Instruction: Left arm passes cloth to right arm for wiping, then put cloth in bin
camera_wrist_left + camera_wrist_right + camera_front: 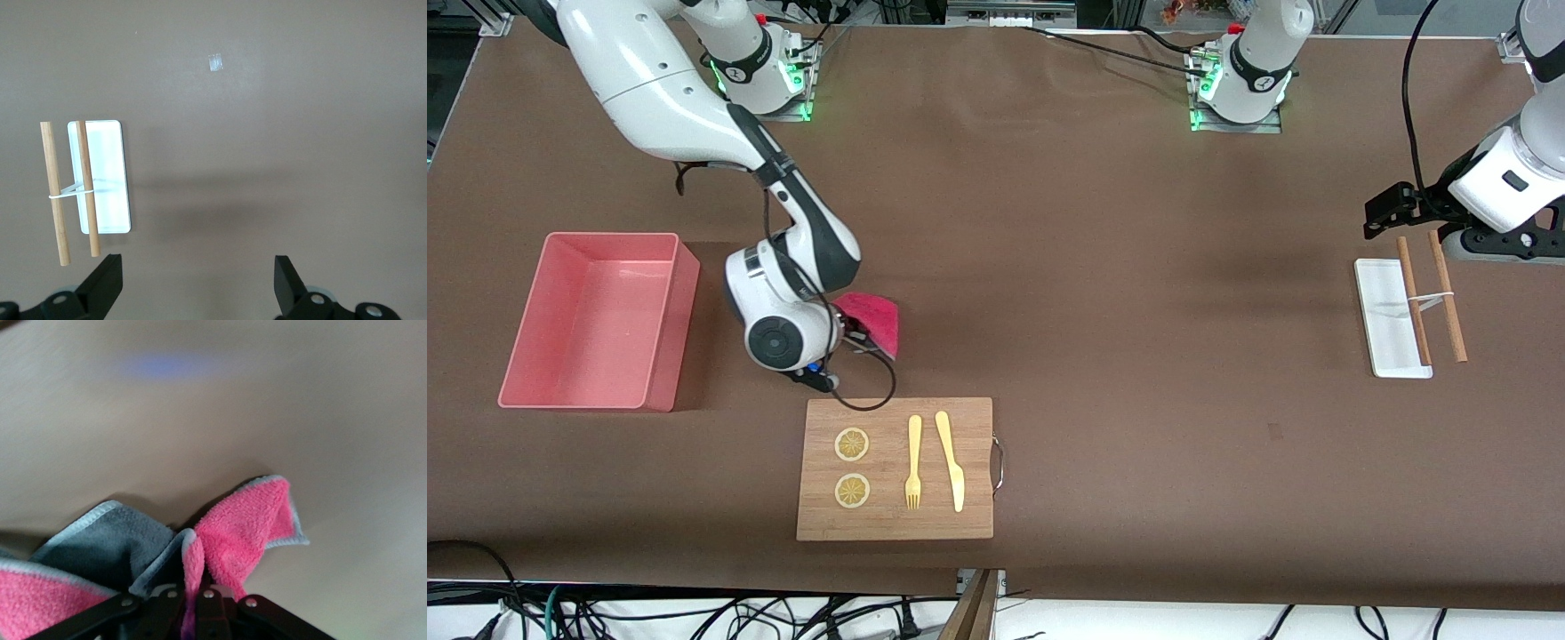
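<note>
My right gripper (pixel 857 331) is shut on the cloth (pixel 871 318), pink and dark grey, low over the brown table between the wooden board (pixel 895 469) and the arms' bases. In the right wrist view the cloth (pixel 247 527) bunches out from between the closed fingers (pixel 212 607). The salmon-pink bin (pixel 600 318) stands beside it at the right arm's end of the table and holds nothing. My left gripper (pixel 1385 213) is open and holds nothing, up over the table's left-arm end by the white tray (pixel 1390 316). Its fingertips (pixel 107 280) stand wide apart.
The wooden board carries two lemon slices (pixel 852 444), a fork (pixel 913 462) and a knife (pixel 951 458). Two wooden sticks (pixel 1432 298) joined by a white band lie along the side of the white tray, which also shows in the left wrist view (pixel 107 175).
</note>
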Available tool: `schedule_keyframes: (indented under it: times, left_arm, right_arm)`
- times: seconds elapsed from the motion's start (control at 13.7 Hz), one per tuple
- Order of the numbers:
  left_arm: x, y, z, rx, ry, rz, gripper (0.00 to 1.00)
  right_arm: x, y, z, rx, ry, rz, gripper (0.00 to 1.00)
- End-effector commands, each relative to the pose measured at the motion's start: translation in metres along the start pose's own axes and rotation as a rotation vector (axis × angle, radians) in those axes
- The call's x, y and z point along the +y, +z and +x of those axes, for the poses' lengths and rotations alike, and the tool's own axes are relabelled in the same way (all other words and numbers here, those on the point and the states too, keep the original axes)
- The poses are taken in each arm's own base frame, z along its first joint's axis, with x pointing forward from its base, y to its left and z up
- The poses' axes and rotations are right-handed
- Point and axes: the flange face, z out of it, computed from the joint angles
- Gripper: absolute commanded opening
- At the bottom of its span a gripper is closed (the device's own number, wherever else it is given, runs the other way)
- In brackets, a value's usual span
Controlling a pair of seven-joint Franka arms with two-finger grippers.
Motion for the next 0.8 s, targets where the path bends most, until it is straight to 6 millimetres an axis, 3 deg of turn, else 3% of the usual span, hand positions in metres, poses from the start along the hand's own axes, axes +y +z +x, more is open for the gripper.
schedule_keyframes:
  times: [0.0,0.22,0.37,0.59,0.73]
  left_arm:
    - [-0.001,-0.005,0.003,0.003,0.000,-0.009,1.00]
    - [0.000,-0.005,0.003,0.005,0.002,-0.009,1.00]
    - [-0.001,-0.005,0.003,0.003,0.000,-0.009,1.00]
    - [-0.001,-0.005,0.003,0.003,0.000,-0.009,1.00]
    - [-0.001,-0.005,0.003,0.003,0.000,-0.009,1.00]
  right_arm:
    - [0.037,-0.010,0.020,0.009,-0.071,-0.038,0.00]
    - [0.066,-0.010,0.041,0.013,-0.119,-0.054,0.00]
    - [0.075,-0.030,0.041,0.026,-0.129,-0.047,0.00]
    - [0.092,-0.088,0.032,0.055,-0.157,-0.031,0.00]
    - [0.121,-0.136,0.027,0.040,-0.191,-0.030,0.00]
